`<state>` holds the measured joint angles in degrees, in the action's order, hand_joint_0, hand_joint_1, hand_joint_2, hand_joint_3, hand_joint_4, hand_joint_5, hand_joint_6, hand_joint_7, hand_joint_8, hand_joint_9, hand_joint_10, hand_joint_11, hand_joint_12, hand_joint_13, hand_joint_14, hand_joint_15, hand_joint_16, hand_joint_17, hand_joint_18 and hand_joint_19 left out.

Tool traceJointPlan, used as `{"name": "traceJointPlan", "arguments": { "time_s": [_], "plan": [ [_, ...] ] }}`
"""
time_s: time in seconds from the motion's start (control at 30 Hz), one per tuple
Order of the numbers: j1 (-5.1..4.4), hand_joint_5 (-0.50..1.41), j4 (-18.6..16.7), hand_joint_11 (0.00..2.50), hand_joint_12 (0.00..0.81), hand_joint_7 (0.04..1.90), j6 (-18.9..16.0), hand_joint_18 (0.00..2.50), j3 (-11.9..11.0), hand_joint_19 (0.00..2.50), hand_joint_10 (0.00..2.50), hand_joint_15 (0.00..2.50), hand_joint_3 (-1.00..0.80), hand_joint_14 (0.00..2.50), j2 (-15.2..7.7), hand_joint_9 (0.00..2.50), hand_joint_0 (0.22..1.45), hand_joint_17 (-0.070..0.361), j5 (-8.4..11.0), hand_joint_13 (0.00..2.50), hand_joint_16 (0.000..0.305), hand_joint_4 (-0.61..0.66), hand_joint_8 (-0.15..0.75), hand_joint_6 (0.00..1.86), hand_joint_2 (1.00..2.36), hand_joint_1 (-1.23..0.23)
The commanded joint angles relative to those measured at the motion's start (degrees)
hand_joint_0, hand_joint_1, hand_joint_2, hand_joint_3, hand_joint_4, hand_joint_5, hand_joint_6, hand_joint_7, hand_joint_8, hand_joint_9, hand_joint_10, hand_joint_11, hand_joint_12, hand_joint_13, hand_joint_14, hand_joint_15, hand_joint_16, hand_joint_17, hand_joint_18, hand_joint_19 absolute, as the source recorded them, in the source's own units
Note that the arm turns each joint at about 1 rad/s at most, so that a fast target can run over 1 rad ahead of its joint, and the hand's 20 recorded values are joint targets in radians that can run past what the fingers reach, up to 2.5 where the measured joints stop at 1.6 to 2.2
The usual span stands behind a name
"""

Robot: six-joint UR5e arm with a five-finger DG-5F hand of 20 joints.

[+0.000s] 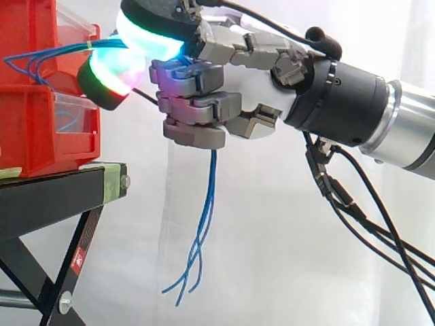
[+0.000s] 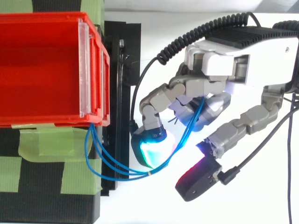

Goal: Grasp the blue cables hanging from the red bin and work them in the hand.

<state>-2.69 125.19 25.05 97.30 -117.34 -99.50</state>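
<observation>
Scanning from the left of the side view, I log two stacked red plastic bins (image 1: 41, 102) on one black metal stand (image 1: 54, 197). The top view shows patches of green tape (image 2: 42, 144) on the stand beside them. The thin blue cables (image 1: 209, 204) come out of the lower bin, from under the upper bin's side. In the top view I count three strands (image 2: 140, 173) there, gathered by one small pale tie (image 2: 149, 173) just short of the fingers. From the bins the bundle runs roughly level rightward into the one robot hand (image 1: 251, 88), so the anchored end lies ahead of the fingertips, bin side. Only one of the glowing fingertips (image 1: 146, 37) rests against this span. The lower fingers are curled tight toward the palm with the cables passing through them, so I read the hand as clamped on the bundle. Below those fingers the free tails drop nearly straight down in front of the white curtain (image 1: 285, 258) and splay at the ends. I make out at least three tips, touching nothing. My judgement is that any working of the strands turns on that level span, since pulling right tightens it against the bin.
</observation>
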Motion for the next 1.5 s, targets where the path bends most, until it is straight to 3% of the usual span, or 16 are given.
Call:
{"name": "traceJointPlan", "arguments": {
  "time_s": [0.0, 0.2, 0.93, 1.37, 1.47],
  "plan": [
    [0.23, 0.19, -0.12, 1.85, 0.377, 1.25, 0.00, 1.35, -0.27, 1.83, 2.50, 1.29, -0.25, 2.50, 0.00, 0.72, 1.00, 0.104, -0.43, 0.96, 0.046, 0.23, 0.327, 0.37, 1.02, -0.55],
    [0.23, 0.20, -0.12, 1.85, 0.377, 1.27, 0.09, 1.38, -0.18, 1.83, 2.50, 1.27, -0.58, 2.50, 0.00, 0.74, 0.95, 0.105, -0.52, 0.97, 0.047, 0.24, 0.331, 0.31, 1.02, -0.52],
    [0.32, 0.29, -0.12, 1.82, 0.391, 1.21, 0.09, 1.45, -0.35, 1.79, 2.50, 1.26, -1.00, 2.50, 0.00, 0.84, 0.85, 0.110, -0.52, 1.03, 0.049, 0.28, 0.335, 0.34, 1.00, -0.55],
    [0.32, 0.42, -0.12, 1.82, 0.379, 1.23, 0.09, 1.53, -0.44, 1.80, 2.50, 1.28, -1.00, 2.50, 0.00, 0.94, 0.83, 0.111, -0.52, 1.09, 0.049, 0.26, 0.312, 0.29, 1.00, -0.61],
    [0.23, 0.46, -0.21, 1.83, 0.372, 1.25, 0.09, 1.59, -0.35, 1.84, 2.50, 1.29, -0.95, 2.50, 0.00, 0.99, 0.90, 0.111, -0.52, 1.11, 0.049, 0.24, 0.299, 0.27, 1.00, -0.64]
  ]
}}
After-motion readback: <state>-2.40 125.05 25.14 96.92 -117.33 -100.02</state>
